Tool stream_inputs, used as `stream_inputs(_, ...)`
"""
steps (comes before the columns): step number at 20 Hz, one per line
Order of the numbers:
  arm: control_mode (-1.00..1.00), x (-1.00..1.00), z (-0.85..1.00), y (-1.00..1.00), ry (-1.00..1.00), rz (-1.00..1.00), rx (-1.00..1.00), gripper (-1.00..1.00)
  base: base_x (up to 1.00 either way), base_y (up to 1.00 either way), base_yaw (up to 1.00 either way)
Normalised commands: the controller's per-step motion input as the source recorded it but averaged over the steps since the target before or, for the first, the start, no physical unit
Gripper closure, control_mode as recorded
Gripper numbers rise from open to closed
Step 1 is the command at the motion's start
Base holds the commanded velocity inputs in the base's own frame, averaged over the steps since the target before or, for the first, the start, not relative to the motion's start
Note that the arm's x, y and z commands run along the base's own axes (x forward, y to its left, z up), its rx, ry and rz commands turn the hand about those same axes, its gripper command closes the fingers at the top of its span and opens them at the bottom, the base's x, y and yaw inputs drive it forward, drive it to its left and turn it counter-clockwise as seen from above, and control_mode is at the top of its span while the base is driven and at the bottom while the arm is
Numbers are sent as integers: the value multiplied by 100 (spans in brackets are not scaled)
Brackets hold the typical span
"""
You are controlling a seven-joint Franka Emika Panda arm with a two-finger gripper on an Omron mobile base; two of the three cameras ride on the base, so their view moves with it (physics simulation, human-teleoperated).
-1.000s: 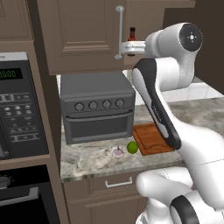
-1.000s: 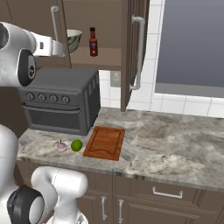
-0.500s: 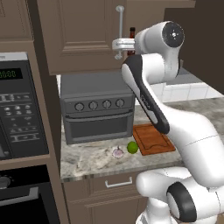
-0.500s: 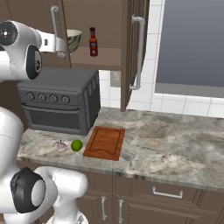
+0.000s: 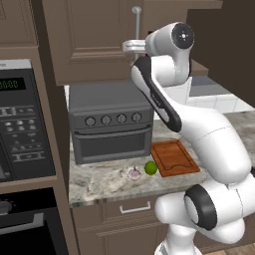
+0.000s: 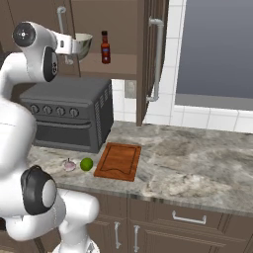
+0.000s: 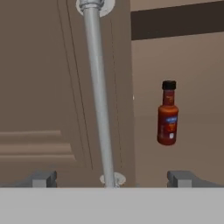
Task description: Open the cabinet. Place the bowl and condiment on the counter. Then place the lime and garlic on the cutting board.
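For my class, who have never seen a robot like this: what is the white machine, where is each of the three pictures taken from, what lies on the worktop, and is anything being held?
The white machine is a jointed robot arm in a computer-drawn kitchen. Two pictures come from cameras on its base, behind it on the left and on the right. The third comes from a camera on its hand, looking along the pincer, whose two dark tips stand wide apart and hold nothing.

On the stone counter lie a wooden cutting board, a green lime and a pale garlic bulb, in front of a grey toaster oven.

Above, the cabinet has its right door open. On its shelf stand a bowl and a red condiment bottle. The hand is raised near the silver handle of the closed left door.
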Motion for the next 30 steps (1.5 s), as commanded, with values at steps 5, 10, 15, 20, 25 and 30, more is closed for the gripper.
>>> stream_inputs(5, -100, 48, 0, 3, 0, 0, 0, -100, 0, 0, 0)
stream_inputs(10, -100, 43, 0, 8, 0, 0, 0, -100, 0, 0, 0)
stream_inputs(15, -100, 42, 0, 12, 0, 0, 0, -100, 0, 0, 0)
stream_inputs(20, -100, 42, 0, 12, 0, 0, 0, -100, 0, 0, 0)
stream_inputs(25, -100, 49, 0, 22, 0, 0, 0, 100, 0, 0, 0)
stream_inputs(30, -100, 43, 0, 29, 0, 0, 0, 100, 0, 0, 0)
